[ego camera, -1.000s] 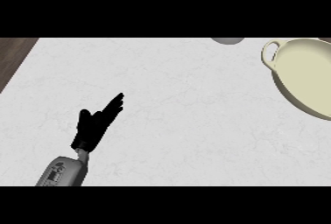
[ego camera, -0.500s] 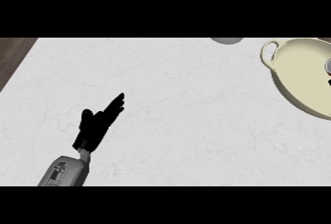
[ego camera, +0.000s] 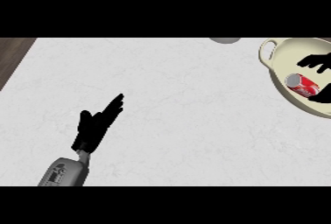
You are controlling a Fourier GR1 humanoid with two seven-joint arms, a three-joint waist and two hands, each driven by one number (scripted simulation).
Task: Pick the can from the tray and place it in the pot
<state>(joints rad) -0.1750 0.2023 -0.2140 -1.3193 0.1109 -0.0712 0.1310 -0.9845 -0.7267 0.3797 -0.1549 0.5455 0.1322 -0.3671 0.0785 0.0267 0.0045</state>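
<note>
Right hand [ego camera: 318, 65] is showing at the right edge of the head view, inside the outline of the pot [ego camera: 278, 72], with dark fingers reaching above and below the can [ego camera: 302, 84]; whether they are touching the can cannot be told. Left hand [ego camera: 97, 126] is resting on the counter [ego camera: 181, 109] at lower left, fingers straight and pointing up and to the right, holding nothing. The red can is lying on its side in the cream pot, its long axis running from upper left to lower right, its silver end facing upper left. The pot is containing only this can.
</note>
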